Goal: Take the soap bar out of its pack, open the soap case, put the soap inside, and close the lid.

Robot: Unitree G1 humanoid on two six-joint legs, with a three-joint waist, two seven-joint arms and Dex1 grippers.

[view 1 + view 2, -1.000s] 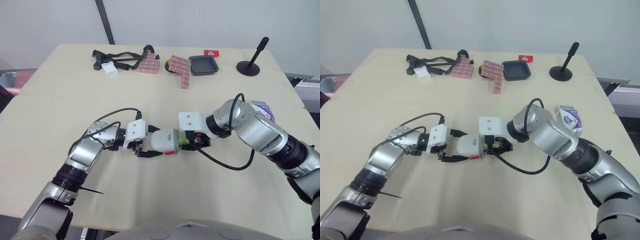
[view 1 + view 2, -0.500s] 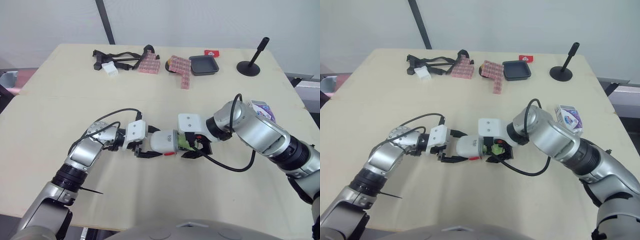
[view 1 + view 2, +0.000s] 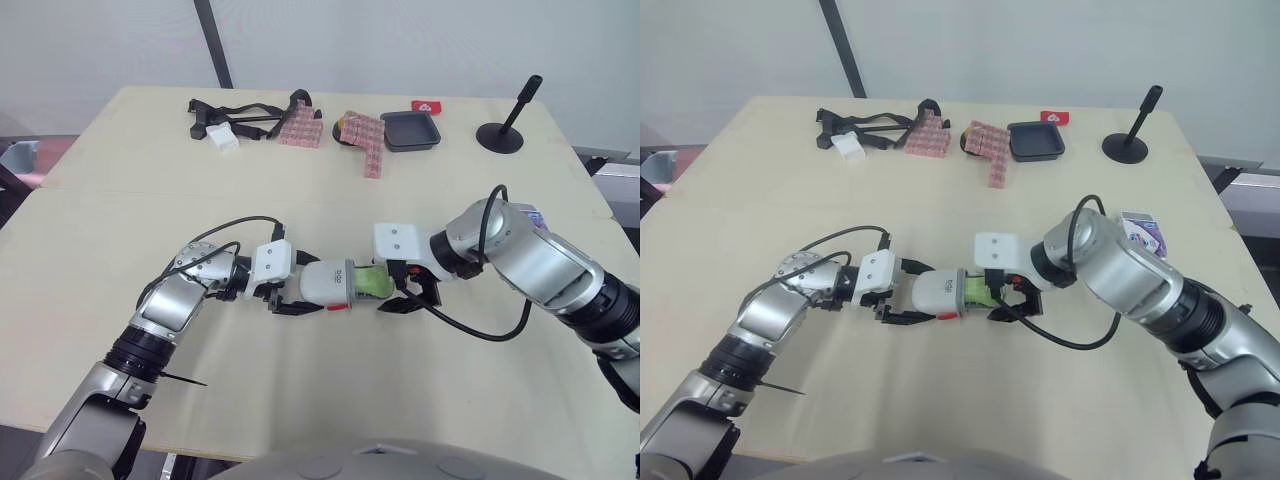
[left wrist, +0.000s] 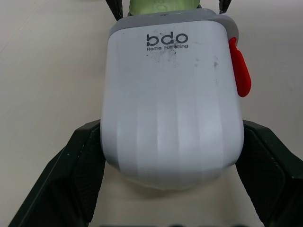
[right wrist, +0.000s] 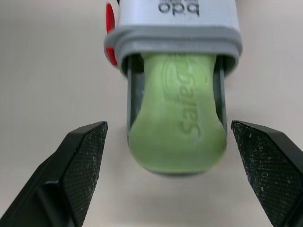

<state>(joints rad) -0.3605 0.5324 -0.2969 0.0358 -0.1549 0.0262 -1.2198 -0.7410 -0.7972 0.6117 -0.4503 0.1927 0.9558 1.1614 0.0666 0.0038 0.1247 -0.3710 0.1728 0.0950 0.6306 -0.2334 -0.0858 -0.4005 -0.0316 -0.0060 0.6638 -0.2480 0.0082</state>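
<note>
Smooth white plastic soap case, waxy matt green soap bar, pale matt wood-look table.

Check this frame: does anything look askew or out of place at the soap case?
The green soap bar juts halfway out of the open end of the white soap case, so the case is not closed. The left gripper clamps the case; the right gripper is open, not touching the soap. Nothing spilled.
</note>
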